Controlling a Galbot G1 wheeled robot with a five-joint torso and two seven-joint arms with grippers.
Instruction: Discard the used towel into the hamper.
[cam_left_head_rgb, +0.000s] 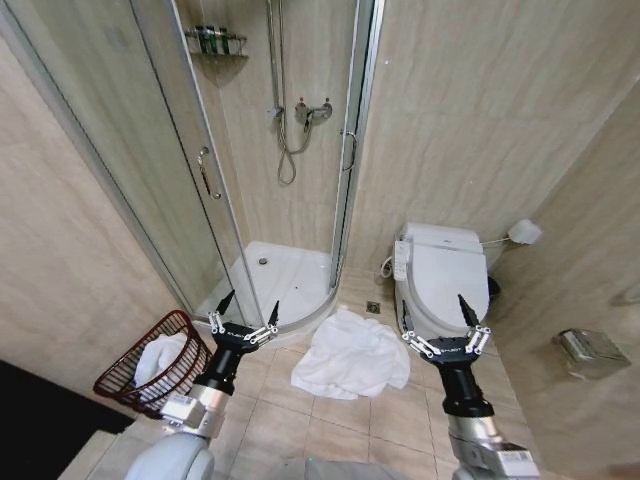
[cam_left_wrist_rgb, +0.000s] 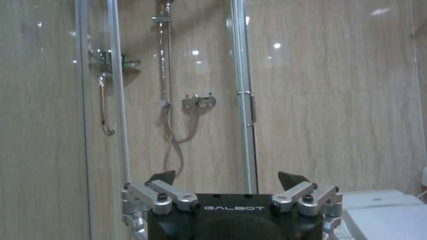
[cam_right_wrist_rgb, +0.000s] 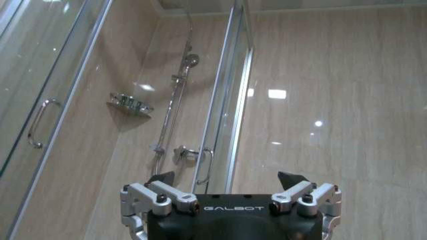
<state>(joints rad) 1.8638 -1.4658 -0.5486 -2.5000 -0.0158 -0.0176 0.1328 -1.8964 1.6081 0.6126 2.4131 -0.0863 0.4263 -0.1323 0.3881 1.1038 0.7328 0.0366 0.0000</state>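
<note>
Overhead from the head view: used towel (cam_left_head_rgb: 351, 356) crumpled on the floor tiles between left end effector (cam_left_head_rgb: 244, 312) and right end effector (cam_left_head_rgb: 446, 320), touching neither; both spread wide, pinching nothing. Hamper (cam_left_head_rgb: 130, 378) tilted on the floor just beside the left arm, white cloth (cam_left_head_rgb: 160, 357) inside. Left wrist view: left end effector (cam_left_wrist_rgb: 228, 180) spread, facing shower door (cam_left_wrist_rgb: 100, 100). Right wrist view: right end effector (cam_right_wrist_rgb: 227, 180) spread, aimed at wall.

The left gripper (cam_left_head_rgb: 248, 312) hides no part of the hamper (cam_left_head_rgb: 125, 375) rim.
</note>
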